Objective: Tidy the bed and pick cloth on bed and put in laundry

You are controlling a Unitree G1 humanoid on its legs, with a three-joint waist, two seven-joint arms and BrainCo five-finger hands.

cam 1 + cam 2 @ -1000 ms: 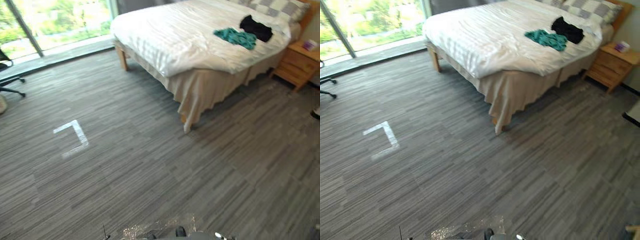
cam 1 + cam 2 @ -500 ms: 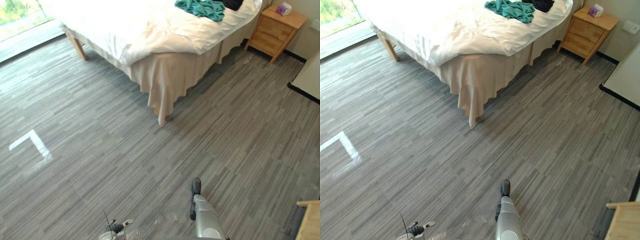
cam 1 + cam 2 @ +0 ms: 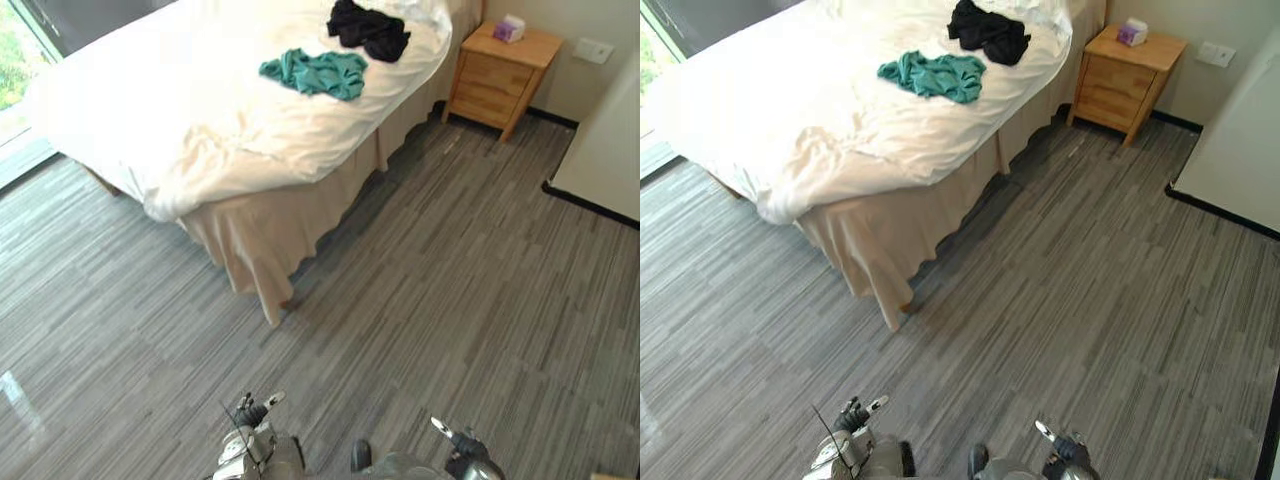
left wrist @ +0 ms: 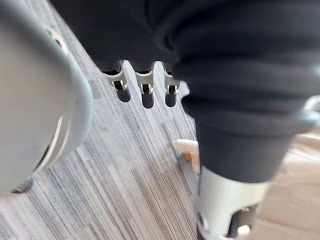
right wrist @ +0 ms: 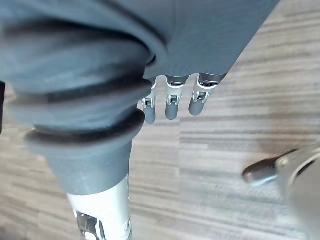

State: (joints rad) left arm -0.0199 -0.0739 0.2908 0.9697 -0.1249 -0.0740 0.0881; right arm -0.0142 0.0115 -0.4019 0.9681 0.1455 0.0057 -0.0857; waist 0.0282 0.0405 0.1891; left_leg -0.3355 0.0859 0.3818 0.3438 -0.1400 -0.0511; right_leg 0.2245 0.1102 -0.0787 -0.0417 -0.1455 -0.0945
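Your teal cloth (image 3: 315, 73) lies crumpled on the bed (image 3: 730, 110), on top of the white duvet (image 3: 200, 140), toward the side where the nightstand stands. Just past it, closer to the head of the bed, you have the black cloth (image 3: 368, 28), bunched up as well. The two are near each other but apart, with a strip of bare duvet between them. Neither cloth is in a hand.

The duvet is rumpled, with creases gathered toward the near corner, and it hangs unevenly over the edge there. Below it a beige bed skirt (image 3: 255, 235) drops to the grey striped floor (image 3: 450, 300).

By the head of the bed you will see a wooden nightstand (image 3: 495, 75) against the wall, carrying a small tissue box (image 3: 509, 28) on its top. A white wall plate (image 3: 592, 50) sits on the wall just beyond it. On the far side of the bed a window (image 3: 15, 60) lets in bright daylight.

Your left hand (image 4: 146, 92) hangs over the floor, well away from the bed, its fingers straight, loose and holding nothing. Your right hand (image 5: 171, 102) hangs the same way over the floor, fingers relaxed and empty.
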